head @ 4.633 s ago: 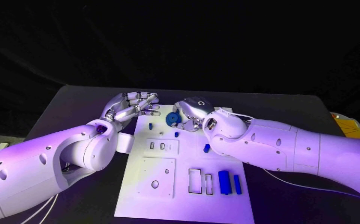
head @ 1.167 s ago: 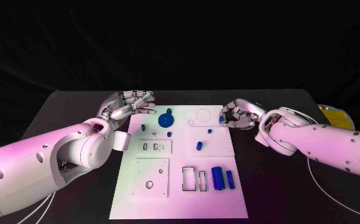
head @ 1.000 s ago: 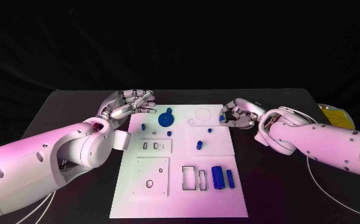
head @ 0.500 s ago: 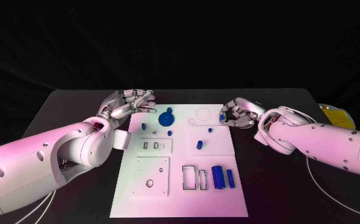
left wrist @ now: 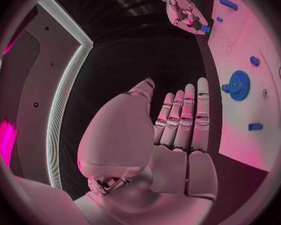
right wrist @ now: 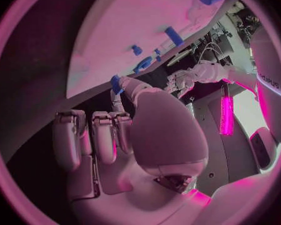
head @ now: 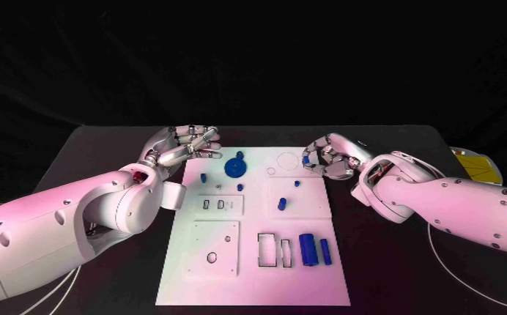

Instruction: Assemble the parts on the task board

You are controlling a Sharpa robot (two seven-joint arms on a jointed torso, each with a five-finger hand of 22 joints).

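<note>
Holding, right hand: a small blue part (head: 308, 160) is pinched at the fingertips of the right hand (head: 330, 157), just past the far right edge of the task board (head: 253, 271); the blue tip is also seen between the fingertips in the right wrist view (right wrist: 116, 83).
Left hand: the left hand (head: 182, 146) is held beside the board's far left edge with the fingers straight and close together and nothing in it; in the left wrist view (left wrist: 178, 130) the palm is seen bare.
Board, far end: a blue gear (head: 236, 165) is seated near the far left, with a printed circle (head: 286, 159) beside it that nothing fills.
Board, middle: several small blue pegs are scattered there, among them one (head: 282, 203) near the centre.
Board, near end: two blue bars (head: 308, 249) are laid side by side next to two rectangular slots (head: 267, 249).
Step judged: the pinched part is probably being carried toward a seat on the board; which seat cannot be told.
Risk, grip: only the tip of the part is clamped, so it could be twisted or dropped if the fingers are loosened early.
Risk, seating: a tilted part could be jammed at its hole and the board pushed aside, since the board is not touched by the left hand.
Risk, neighbours: the loose pegs could be knocked by the curled fingers on the way in.
</note>
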